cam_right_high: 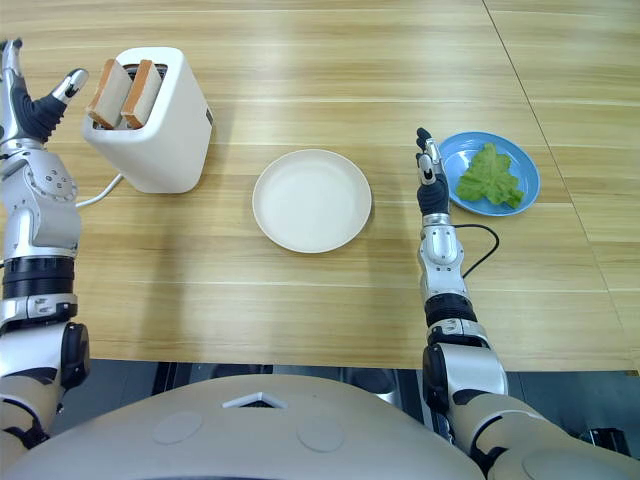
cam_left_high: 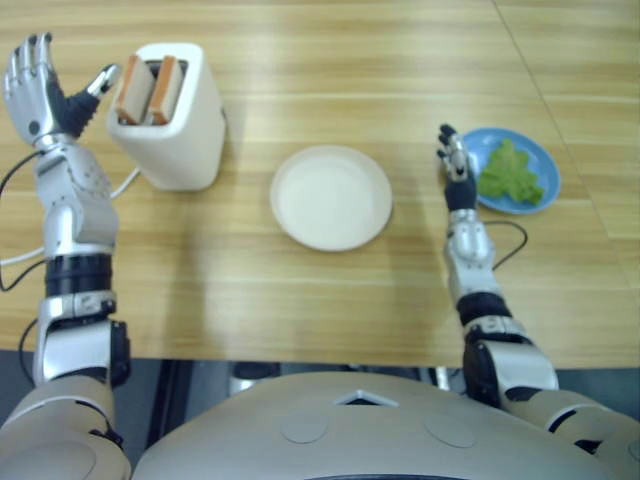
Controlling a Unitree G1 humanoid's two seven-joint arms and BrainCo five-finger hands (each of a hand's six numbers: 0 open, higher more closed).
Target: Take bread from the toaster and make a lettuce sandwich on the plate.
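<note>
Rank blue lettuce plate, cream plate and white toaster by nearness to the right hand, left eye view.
1. Blue plate of green lettuce, just right of the right hand.
2. Round cream plate, left of it.
3. White toaster, far left.

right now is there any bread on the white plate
No, the white plate is bare, and both bread slices stand in the toaster slots.
</note>
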